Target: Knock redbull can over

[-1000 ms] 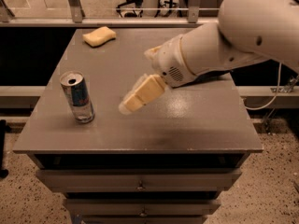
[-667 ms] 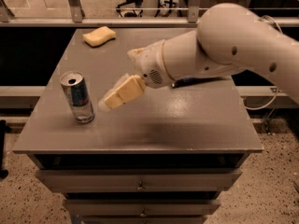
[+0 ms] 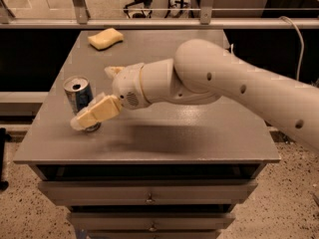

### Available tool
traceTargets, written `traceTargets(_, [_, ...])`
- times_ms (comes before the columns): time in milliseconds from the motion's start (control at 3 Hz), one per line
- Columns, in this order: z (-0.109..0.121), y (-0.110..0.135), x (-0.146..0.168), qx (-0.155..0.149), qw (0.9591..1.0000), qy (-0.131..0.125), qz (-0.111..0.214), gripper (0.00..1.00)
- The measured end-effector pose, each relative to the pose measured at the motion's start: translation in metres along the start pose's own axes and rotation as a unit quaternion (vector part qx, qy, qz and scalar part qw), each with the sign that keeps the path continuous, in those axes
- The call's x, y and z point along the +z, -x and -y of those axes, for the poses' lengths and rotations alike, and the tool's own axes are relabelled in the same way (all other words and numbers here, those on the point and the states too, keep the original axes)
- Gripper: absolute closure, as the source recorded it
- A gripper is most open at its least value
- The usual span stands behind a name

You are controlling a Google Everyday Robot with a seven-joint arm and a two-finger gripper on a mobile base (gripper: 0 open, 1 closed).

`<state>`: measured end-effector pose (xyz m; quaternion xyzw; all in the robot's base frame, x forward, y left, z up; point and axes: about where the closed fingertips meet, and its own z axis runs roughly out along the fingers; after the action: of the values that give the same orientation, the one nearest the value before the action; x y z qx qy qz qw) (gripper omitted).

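The gripper hangs low over the left part of the table, open, with one finger lying across the middle and lower part of the can and the other poking out behind the wrist. The table is a grey cabinet top with drawers below, and its left edge is close to where I am working. My arm reaches in from the right, so the natural push runs leftward. The can stands upright near that left edge, touching the lower finger or just behind it; I cannot tell which. The contact looks near mid-height to me: a shove there could slide it, not tip it. I would rise a little, meet the upper half, and angle the sweep toward the back so it topples onto the table, not off it. The sponge sits well apart at the back, out of my way.
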<state>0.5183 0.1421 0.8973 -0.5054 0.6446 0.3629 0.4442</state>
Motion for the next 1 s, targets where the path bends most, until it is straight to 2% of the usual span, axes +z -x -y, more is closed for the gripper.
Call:
traceTargets(333, [-0.010, -0.009, 0.034, 0.013, 0.9992, 0.021, 0.030, 0.20])
traceTargets(667, [-0.007, -0.014, 0.044, 0.026, 0.9985, 0.017, 0.045, 0.52])
traceTargets(1000, [0.006, -0.020, 0.034, 0.029, 0.9987, 0.002, 0.041, 0.75])
